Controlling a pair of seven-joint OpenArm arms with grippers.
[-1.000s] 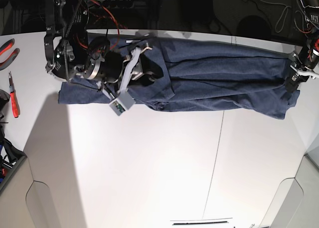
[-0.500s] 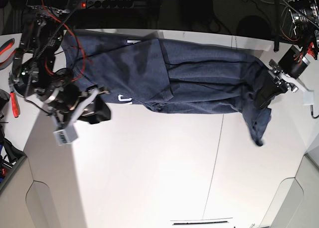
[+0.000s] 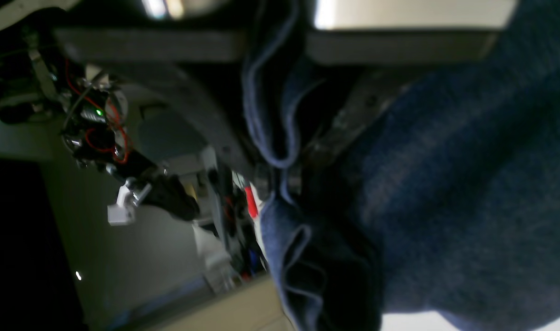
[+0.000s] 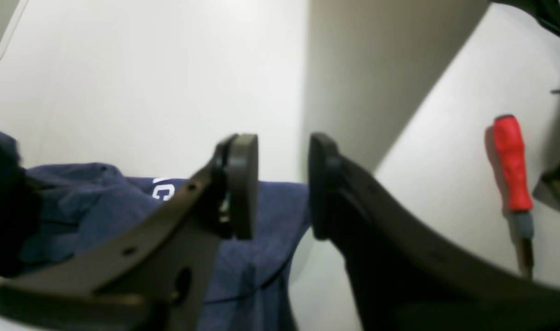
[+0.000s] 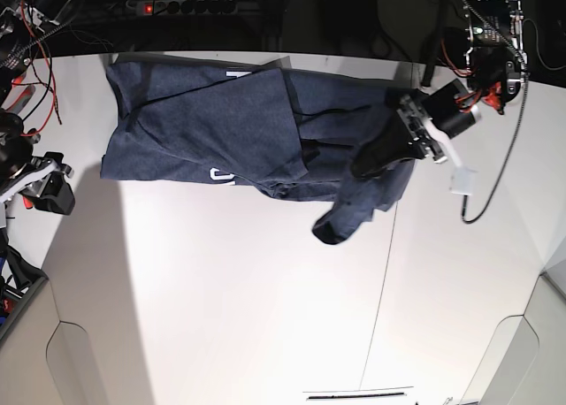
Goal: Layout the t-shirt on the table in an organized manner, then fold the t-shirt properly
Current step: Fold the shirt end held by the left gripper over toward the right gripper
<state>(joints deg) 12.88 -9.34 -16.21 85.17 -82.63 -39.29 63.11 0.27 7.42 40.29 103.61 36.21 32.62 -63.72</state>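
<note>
L hand pinching t-shirt raised over table; R hand spread, empty.

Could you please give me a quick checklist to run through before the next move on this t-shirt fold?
1. Left gripper shut on the t-shirt: ok.
2. Right gripper open, holding nothing: ok.
3. Right gripper clear of the cloth, out at the table edge: ok.
4. Shirt laid flat: not ok, one end lifted and bunched.
5. Lettering side: partly showing; full orientation cannot tell.
6. Red-handled screwdriver clear of the shirt: ok.
</note>
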